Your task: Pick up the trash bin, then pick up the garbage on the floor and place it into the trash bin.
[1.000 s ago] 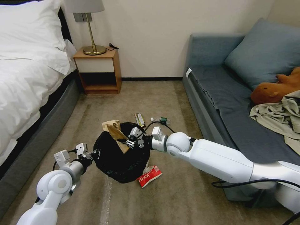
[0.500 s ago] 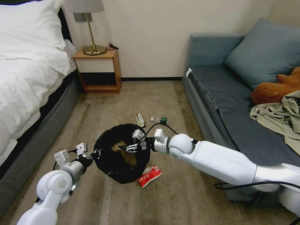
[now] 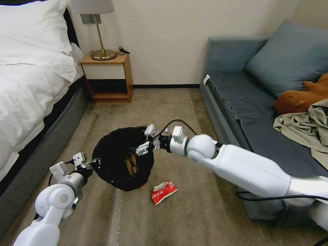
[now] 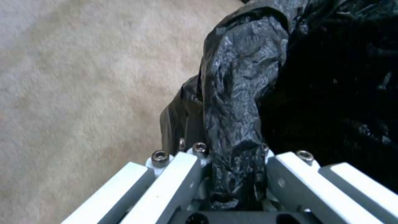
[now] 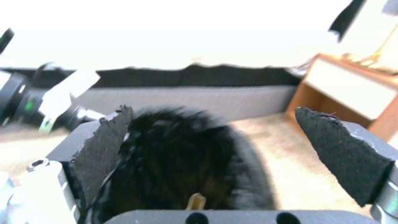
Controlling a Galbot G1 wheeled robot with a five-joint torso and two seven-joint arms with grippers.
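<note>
Head view showed my left gripper [image 3: 89,164] clamped on the trash bin [image 3: 112,171] rim; my right gripper [image 3: 146,140] hung spread above it.

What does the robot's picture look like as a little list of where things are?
place: bedroom floor between a bed and a sofa
trash bin: black bagged, held at its rim
left gripper: shut on the bin's rim
right gripper: open, empty, above the bin's far edge
brown paper scrap: inside the bin
red-and-white snack packet: on the carpet beside the bin
on the sofa: brown plush toy, beige garment
</note>
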